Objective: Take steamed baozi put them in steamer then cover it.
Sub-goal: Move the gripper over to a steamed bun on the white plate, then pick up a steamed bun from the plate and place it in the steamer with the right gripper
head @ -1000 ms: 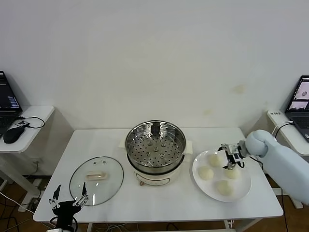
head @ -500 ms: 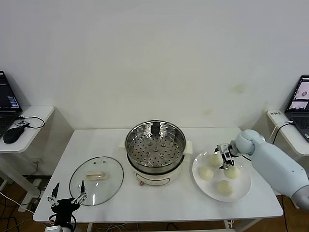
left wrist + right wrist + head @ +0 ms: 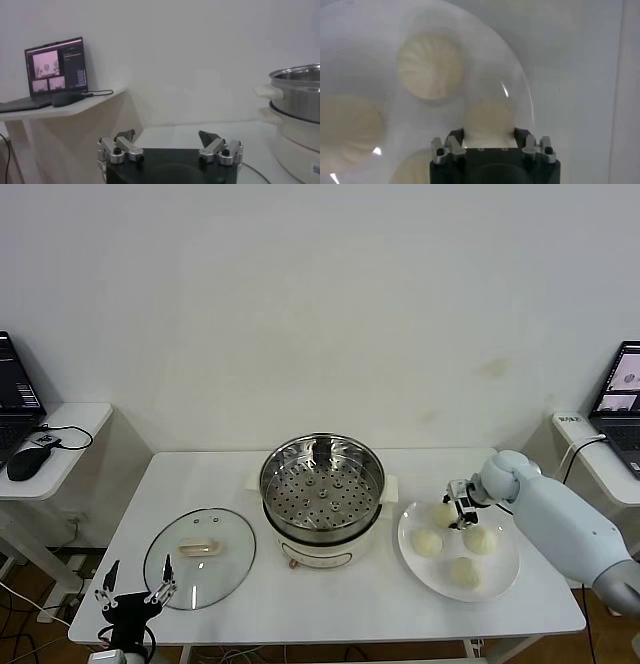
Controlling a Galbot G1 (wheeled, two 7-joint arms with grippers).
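Note:
The steel perforated steamer stands empty on its white pot base at the table's middle. The glass cover with its cream handle lies flat to the steamer's left. Several cream baozi lie on the white plate to the right. My right gripper is down over the plate's far-left baozi. In the right wrist view its fingers stand against both sides of that baozi, which rests on the plate. My left gripper hangs open and empty off the table's front left corner.
The other baozi sit close to the held one. Side tables with laptops stand at far left and far right. A white wall runs behind the table.
My right gripper has moved down a little to the far-left baozi. My left gripper has drifted slightly left.

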